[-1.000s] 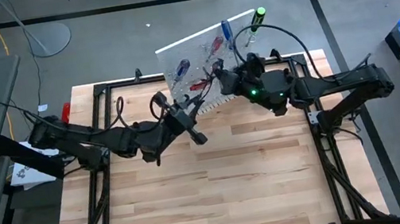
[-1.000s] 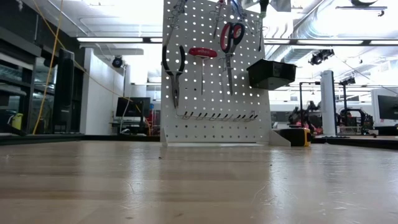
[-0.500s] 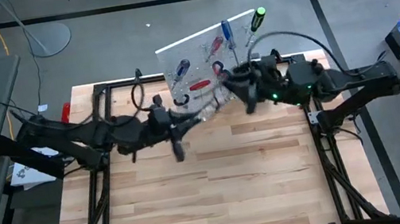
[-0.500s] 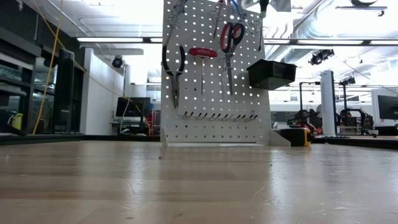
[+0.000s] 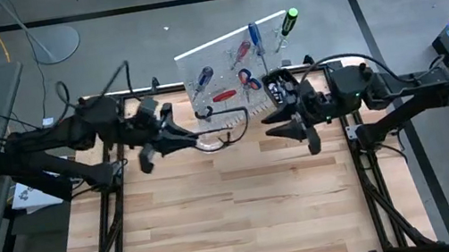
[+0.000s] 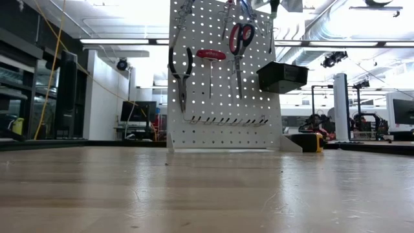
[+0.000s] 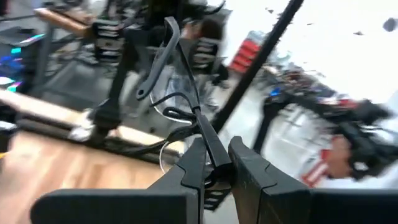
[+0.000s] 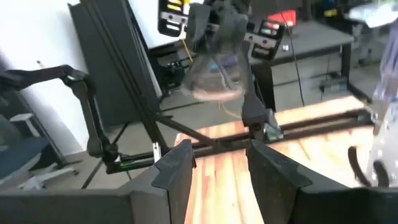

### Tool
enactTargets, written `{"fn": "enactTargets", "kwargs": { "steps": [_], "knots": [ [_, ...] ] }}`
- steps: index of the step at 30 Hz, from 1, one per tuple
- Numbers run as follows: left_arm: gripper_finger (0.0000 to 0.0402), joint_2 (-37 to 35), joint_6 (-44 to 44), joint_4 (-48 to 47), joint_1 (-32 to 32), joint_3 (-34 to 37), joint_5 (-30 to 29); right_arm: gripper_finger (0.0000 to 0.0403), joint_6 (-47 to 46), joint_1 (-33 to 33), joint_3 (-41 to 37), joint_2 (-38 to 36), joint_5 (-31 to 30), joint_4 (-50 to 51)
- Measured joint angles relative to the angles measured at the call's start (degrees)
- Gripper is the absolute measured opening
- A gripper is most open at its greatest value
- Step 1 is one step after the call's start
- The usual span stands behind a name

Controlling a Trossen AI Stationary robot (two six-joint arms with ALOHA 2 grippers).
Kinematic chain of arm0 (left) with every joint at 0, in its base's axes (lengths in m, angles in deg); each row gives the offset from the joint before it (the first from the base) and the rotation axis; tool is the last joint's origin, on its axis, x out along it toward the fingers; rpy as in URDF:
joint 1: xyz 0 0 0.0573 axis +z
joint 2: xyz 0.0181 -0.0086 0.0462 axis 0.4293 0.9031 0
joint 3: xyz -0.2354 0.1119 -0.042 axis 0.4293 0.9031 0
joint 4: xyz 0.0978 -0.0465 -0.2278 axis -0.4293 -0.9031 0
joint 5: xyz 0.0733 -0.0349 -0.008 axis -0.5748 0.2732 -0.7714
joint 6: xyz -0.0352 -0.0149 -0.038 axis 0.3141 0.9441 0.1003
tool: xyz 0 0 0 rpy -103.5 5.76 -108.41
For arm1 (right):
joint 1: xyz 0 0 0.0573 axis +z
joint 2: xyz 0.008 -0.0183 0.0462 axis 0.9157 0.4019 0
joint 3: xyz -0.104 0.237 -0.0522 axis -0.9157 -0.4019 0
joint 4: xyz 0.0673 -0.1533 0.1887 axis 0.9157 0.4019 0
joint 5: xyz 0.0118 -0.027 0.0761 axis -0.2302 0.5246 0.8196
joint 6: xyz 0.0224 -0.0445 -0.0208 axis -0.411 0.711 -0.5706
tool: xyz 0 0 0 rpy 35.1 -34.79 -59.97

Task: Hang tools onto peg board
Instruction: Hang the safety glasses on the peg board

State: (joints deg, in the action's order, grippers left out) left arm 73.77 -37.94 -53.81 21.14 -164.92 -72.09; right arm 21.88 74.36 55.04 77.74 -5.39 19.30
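1. The left gripper is over the far left part of the table, in front of the peg board's left end. In the left wrist view its fingers are clamped together on the thin dark temple bar of a pair of clear safety glasses.
2. The safety glasses stick out from that gripper toward the right. They are above the wood, just in front of the peg board's foot and between the two grippers.
3. The peg board stands upright at the table's far edge. From left to right it carries:
   - dark-handled pliers
   - a red T-handled driver
   - red-handled scissors
   - a black bin
4. At the board's top edge are a blue screwdriver and a green-handled one.
5. The right gripper is just right of the glasses, in front of the board's right end. In the right wrist view its fingers stand apart with nothing between them. The glasses show as a pale blur farther off, clear of the fingers.
6. A yellow tape measure sits on the table beside the board's right foot.
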Motion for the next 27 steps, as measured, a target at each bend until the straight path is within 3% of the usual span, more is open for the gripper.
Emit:
{"fn": "enactTargets", "kwargs": {
  "steps": [7,11,16,21,27],
  "knots": [
    [0.0038,1.5,10.5,18.4,1.7,-0.1,14.0,0.0156,6.6,0.0,0.0,1.6,0.7,-13.3],
    [0.0038,6.3,18.4,29.6,2.1,0.0,19.2,0.0168,9.0,-0.3,0.0,4.4,5.8,-23.8],
    [0.0038,11.6,26.6,42.1,2.6,0.0,21.9,0.0169,9.8,-1.1,0.0,6.6,12.5,-30.2],
    [0.0038,14.9,33.2,47.6,4.6,0.0,23.9,0.0169,9.6,-1.4,0.0,6.3,15.3,-30.6],
    [0.0038,15.3,35.0,49.9,6.7,0.0,24.8,0.0169,9.4,-1.3,0.0,4.4,19.1,-32.8]
  ]
}}
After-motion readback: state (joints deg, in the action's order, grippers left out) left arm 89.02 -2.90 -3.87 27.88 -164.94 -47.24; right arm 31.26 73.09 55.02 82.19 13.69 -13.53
